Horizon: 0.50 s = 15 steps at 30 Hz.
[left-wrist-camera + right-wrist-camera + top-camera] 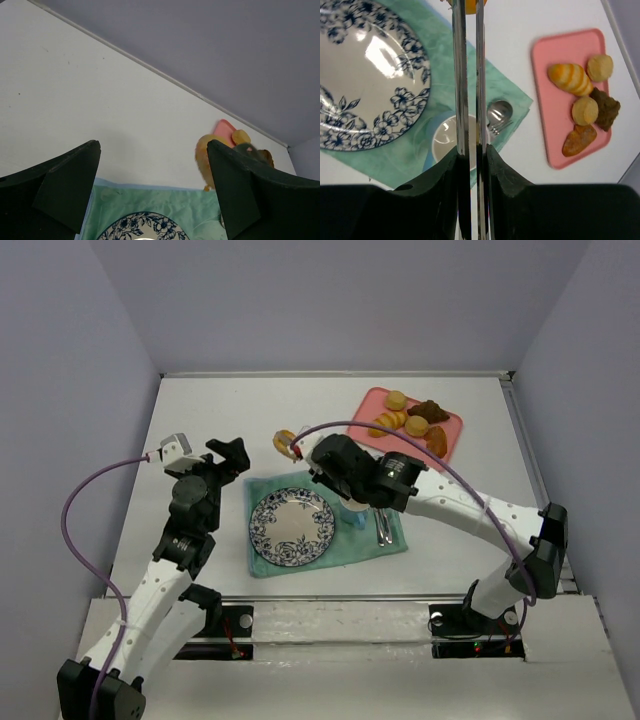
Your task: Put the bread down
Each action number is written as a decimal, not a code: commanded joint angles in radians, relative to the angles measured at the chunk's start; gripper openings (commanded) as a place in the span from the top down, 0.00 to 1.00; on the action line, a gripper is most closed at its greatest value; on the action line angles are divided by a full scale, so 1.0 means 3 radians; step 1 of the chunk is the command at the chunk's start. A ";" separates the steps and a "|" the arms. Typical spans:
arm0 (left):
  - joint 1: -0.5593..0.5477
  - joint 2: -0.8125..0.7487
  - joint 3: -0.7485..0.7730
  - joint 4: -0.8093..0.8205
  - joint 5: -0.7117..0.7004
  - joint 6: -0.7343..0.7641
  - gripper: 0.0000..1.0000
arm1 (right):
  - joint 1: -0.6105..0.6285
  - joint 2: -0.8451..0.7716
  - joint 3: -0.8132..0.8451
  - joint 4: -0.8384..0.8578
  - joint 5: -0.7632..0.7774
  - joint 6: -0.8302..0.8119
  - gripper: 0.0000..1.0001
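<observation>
Teal cloth (392, 538), with a blue-patterned plate (258, 530) on its left part. We see the left claw (230, 455) spread wide and empty, off the plate's far-left. The right claw (292, 447) is pressed together, pinching the bread (283, 442) just beyond the plate's far rim, not over it. The ring seems to be on edge. We judge the drop lies nearward from there, and the right arm has it.

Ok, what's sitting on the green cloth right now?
The patterned plate, with nothing on it, a small cup and cutlery. From above, the right arm covers most of the cup and some cloth.
</observation>
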 commanded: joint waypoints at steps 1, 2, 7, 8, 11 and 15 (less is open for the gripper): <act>-0.0003 -0.0105 -0.0019 0.0077 -0.0188 -0.0025 0.01 | 0.0438 -0.0071 -0.0268 0.0131 -0.0237 -0.0470 0.93; -0.0003 -0.0120 -0.0024 0.0071 -0.0204 -0.0025 0.01 | 0.0515 -0.0056 -0.0314 0.0121 -0.0243 -0.0487 0.93; -0.0003 -0.0238 -0.0019 -0.0015 -0.0291 -0.0056 0.01 | 0.0720 0.0163 -0.0375 -0.0038 -0.0309 -0.0318 0.93; -0.0003 -0.0273 -0.0024 -0.0021 -0.0306 -0.0056 0.01 | 0.0771 0.0199 -0.0386 -0.0058 -0.0289 -0.0293 0.93; -0.0003 -0.0294 -0.0049 -0.0005 -0.0327 -0.0066 0.01 | 0.0818 0.0312 -0.0406 -0.0160 -0.0238 -0.0196 0.93; -0.0003 -0.0274 -0.0044 -0.0005 -0.0311 -0.0066 0.01 | 0.0889 0.0419 -0.0406 -0.0278 -0.0110 -0.0063 0.90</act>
